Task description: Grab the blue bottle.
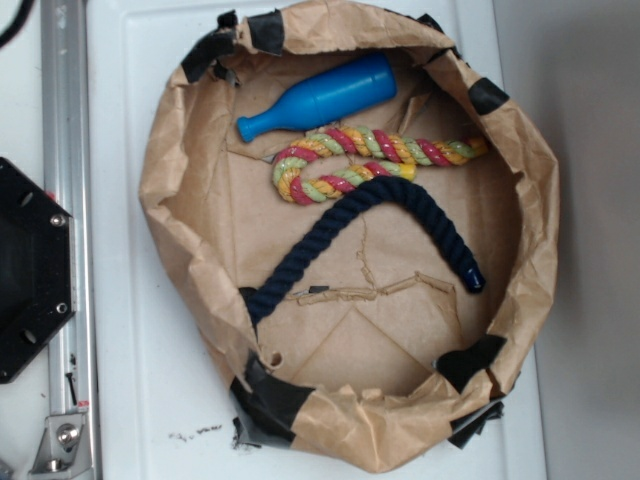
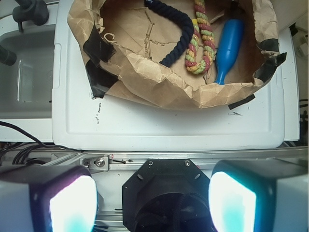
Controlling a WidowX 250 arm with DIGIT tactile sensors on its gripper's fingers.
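Observation:
The blue bottle lies on its side at the far side of a brown paper bin, neck toward the left. In the wrist view the blue bottle lies at the bin's right, neck toward me. My gripper is open and empty, its two glowing pads wide apart at the bottom of the wrist view. It is well short of the bin, above the black robot base. The gripper does not show in the exterior view.
A multicoloured rope lies beside the bottle, and a dark navy rope curves through the bin's middle. The bin's crumpled paper walls stand up around them. The bin sits on a white tray. A metal rail runs along the left.

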